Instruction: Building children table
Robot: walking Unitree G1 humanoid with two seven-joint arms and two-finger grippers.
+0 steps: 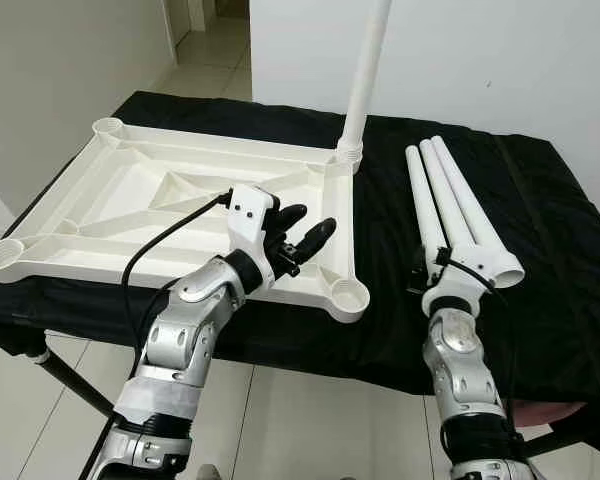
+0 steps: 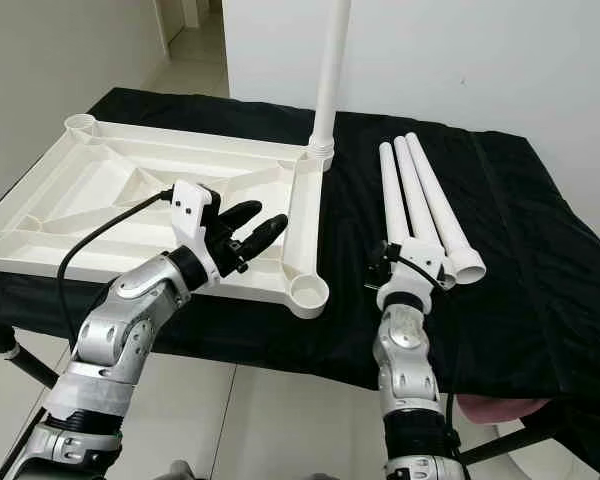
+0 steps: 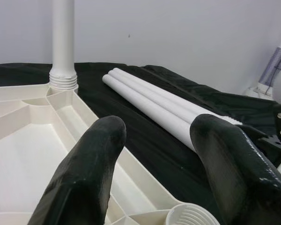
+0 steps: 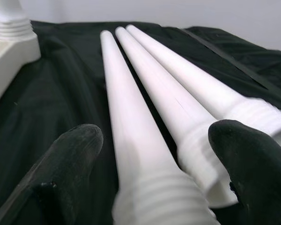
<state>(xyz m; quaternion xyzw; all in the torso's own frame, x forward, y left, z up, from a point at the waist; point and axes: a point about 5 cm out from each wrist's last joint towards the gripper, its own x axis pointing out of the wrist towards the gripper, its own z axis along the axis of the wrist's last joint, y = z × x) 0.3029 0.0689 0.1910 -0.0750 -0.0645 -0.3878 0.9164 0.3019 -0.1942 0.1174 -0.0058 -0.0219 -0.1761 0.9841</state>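
Note:
A white plastic tabletop lies upside down on a black-draped table. One white leg stands upright, screwed into the far right corner socket. Three loose white legs lie side by side on the cloth to the right. My left gripper hovers open over the tabletop's near right part, just short of the unfilled corner socket. In the left wrist view the left gripper has nothing between its fingers. My right gripper is open, its fingers straddling the threaded near ends of two of the loose legs.
The black cloth covers the whole table; its front edge runs just before my arms, with pale floor tiles below. Unfilled sockets sit at the far left and near left corners. A white wall stands behind the table.

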